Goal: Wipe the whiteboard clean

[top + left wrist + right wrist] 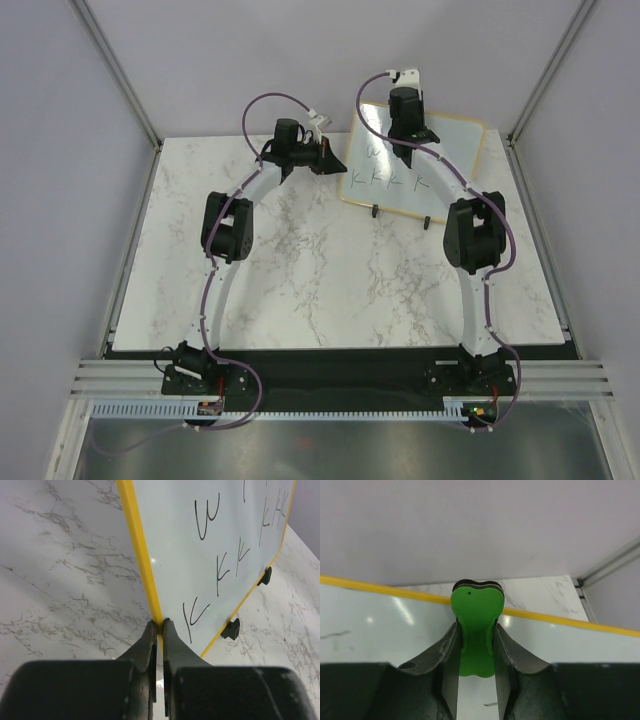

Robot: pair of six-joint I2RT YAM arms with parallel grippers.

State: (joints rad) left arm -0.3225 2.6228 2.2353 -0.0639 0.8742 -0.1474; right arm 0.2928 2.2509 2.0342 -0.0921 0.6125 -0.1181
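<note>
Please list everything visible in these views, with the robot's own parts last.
whiteboard: 1, white with yellow frame, standing at the table's far right
feet: 2, black, on the whiteboard's lower edge
letters: several, black, on the whiteboard
eraser: 1, green, in the right gripper
table: 1, white marble, under everything
arms: 2, black and white, near edge
left gripper: black, shut on the whiteboard's frame
right gripper: black, shut on the eraser

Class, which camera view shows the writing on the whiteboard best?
The left wrist view: the writing is large and sharp on the whiteboard. The top external view shows it tiny; the right wrist view shows almost only blank board.
</note>
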